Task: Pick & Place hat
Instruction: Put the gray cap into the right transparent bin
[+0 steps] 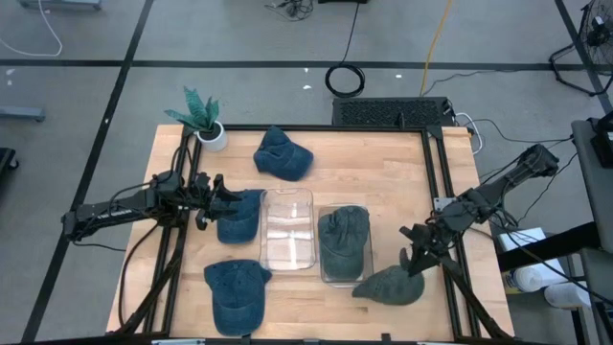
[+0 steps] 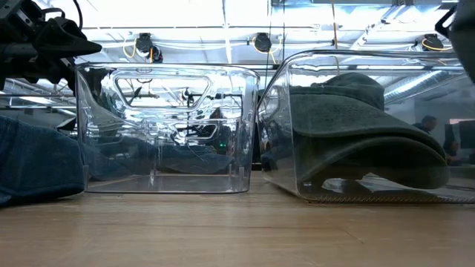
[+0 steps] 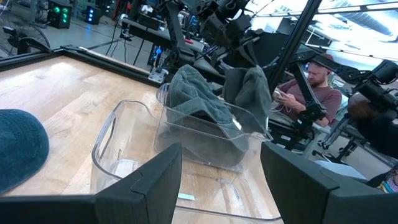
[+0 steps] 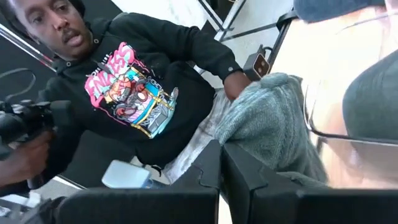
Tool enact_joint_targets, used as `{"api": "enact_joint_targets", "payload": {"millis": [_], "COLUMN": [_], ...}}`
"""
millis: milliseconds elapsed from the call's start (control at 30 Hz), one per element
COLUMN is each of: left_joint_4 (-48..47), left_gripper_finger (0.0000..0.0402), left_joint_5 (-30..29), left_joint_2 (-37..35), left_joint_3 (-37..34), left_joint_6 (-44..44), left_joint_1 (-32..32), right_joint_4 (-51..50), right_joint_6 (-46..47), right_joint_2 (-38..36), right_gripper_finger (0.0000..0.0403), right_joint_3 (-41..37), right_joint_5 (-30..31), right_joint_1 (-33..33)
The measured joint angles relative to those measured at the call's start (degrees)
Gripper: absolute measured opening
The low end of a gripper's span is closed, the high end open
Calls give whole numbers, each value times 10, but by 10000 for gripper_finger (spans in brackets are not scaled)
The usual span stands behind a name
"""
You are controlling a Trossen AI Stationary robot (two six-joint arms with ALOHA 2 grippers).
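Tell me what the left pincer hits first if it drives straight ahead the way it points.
Probably the empty clear bin: the open left pincer aims right at it, with the bin holding a grey hat beyond. Depth is unclear, so it might pass just over the near rim.

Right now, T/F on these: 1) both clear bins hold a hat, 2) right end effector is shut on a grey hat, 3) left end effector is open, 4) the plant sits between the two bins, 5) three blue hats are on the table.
1) False. Only the right bin holds a grey hat; the left bin shows none.
2) True. The right end effector is shut on the grey hat by the table's edge.
3) True. The left end effector is open, beside a blue hat.
4) False. The plant stands at the far left corner.
5) True.
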Motion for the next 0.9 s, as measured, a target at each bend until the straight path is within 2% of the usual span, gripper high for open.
{"api": "enact_joint_targets", "payload": {"millis": [367,600,900], "left_joint_4": [0,0,0], "left_gripper_finger": [228,228,228], "left_joint_5": [0,0,0], "left_joint_2": [0,0,0], "left_joint_3": [0,0,0], "left_joint_6": [0,0,0], "left_joint_1": [0,0,0], "right_joint_4": [4,61,139], "right_joint_6": [-52,-101,-220], "right_joint_2": [0,0,0], "right_gripper_finger": [0,0,0], "right_joint_3": [0,0,0], "right_joint_5": [18,33,116], "right_joint_1": [0,0,-1]}}
